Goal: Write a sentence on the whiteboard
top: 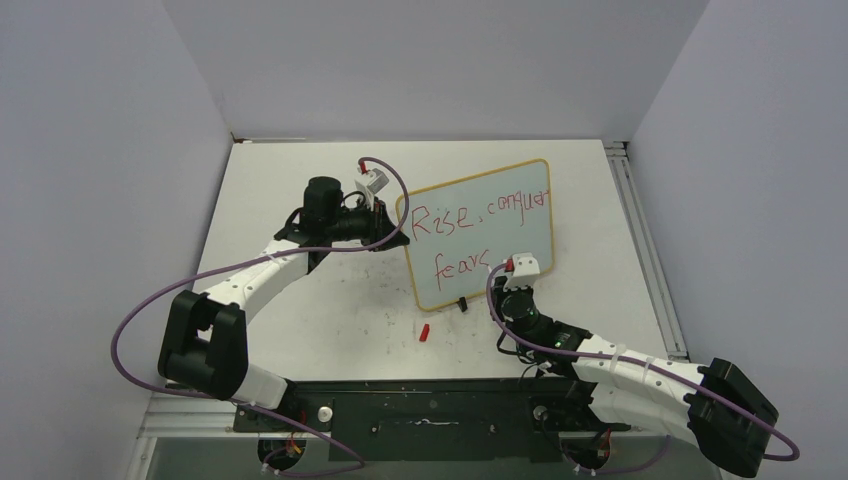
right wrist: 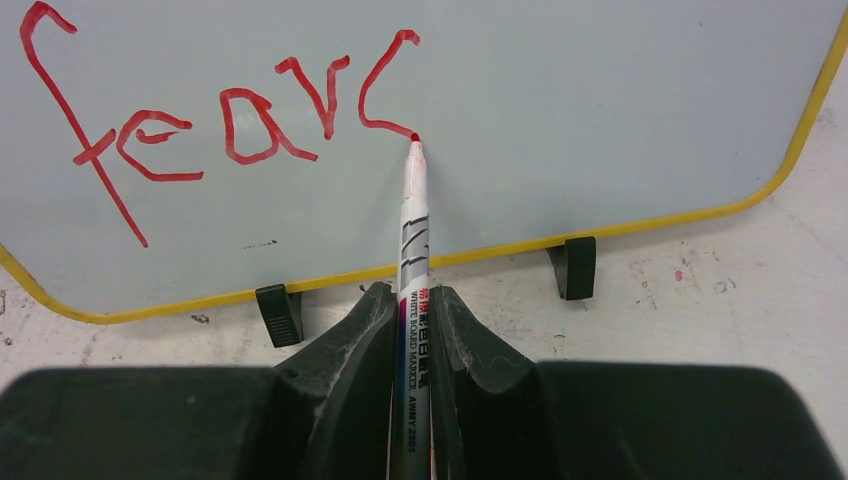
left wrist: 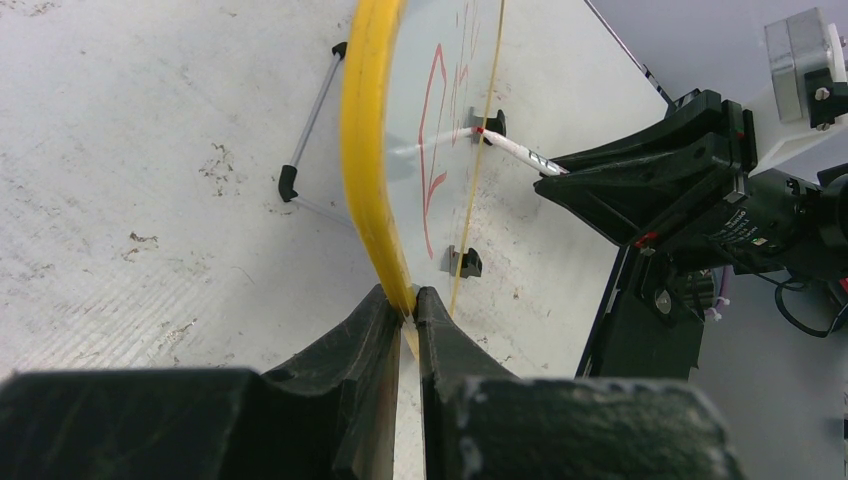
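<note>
Whiteboard [top: 520, 235] stands at centre of top view, red sentence [top: 470, 215] across it.
Left wrist view: left gripper [left wrist: 413, 305], bottom centre, pinched on its yellow edge.
Right wrist view: right gripper [right wrist: 412, 300], bottom centre, clamped on marker [right wrist: 413, 230]; tip touches last letter.

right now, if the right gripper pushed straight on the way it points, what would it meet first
The whiteboard. The right gripper holds a marker whose red tip looks already on the board's face, so the marker would likely press in before the fingers arrive.
</note>
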`<state>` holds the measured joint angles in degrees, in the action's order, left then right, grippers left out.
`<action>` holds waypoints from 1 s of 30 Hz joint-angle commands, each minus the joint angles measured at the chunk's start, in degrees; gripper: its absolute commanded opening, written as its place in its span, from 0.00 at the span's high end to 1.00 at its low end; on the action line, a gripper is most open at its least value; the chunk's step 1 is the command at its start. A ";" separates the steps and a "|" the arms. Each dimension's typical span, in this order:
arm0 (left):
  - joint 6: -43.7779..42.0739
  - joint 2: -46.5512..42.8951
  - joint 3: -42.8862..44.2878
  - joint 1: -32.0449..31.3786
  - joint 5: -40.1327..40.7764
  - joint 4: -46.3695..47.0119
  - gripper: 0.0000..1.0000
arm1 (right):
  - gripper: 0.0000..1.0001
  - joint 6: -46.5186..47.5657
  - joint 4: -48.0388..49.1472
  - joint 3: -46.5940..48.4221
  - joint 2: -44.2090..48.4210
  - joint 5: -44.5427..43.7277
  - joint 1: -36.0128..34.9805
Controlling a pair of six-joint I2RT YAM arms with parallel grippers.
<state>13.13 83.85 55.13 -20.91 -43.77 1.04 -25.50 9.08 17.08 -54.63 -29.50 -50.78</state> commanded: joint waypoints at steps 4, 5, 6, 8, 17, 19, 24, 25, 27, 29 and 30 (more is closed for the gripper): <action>-0.38 -2.93 1.82 -0.10 -1.58 2.61 1.00 | 0.95 -1.05 -0.12 0.67 -0.55 0.94 -0.54; -0.38 -2.91 1.78 -0.10 -1.58 2.59 1.00 | 0.95 -1.05 -0.18 0.67 -0.61 1.08 -0.85; -0.38 -2.95 1.78 -0.10 -1.58 2.63 1.00 | 0.95 -1.00 -0.18 0.67 -0.58 1.10 -1.15; -0.38 -3.10 1.69 -0.10 -1.58 2.63 1.00 | 0.95 -1.04 -0.20 0.52 -0.47 1.05 -1.87; -0.34 -3.27 1.65 -0.10 -1.58 2.65 1.00 | 0.95 -1.55 -2.44 1.04 2.23 -3.07 -5.52; -0.29 -3.30 1.60 -0.10 -1.58 2.73 1.00 | 0.95 -1.88 -4.15 1.55 4.37 -5.37 -5.81; -0.29 -3.10 1.64 -0.10 -1.58 2.66 1.00 | 0.95 -1.79 -7.87 3.39 6.91 -8.94 -5.36; -0.29 -3.14 1.64 -0.10 -1.58 2.66 1.00 | 0.95 -1.59 -8.16 3.65 6.49 -8.96 -4.96; -0.29 -3.09 1.64 -0.10 -1.52 2.69 1.00 | 0.95 -1.27 -8.16 3.99 5.20 -8.33 -3.96; -0.29 -3.11 1.64 -0.10 -1.58 2.67 1.00 | 0.95 -1.06 -7.46 4.01 4.09 -7.36 -2.74; -0.34 -3.16 1.58 -0.10 -1.56 2.65 1.00 | 0.95 -0.88 -6.97 3.89 3.73 -6.75 -1.91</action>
<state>13.32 83.24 55.13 -21.04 -43.99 1.04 -26.65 1.87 18.94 -49.23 -35.46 -54.92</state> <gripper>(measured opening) 0.086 0.152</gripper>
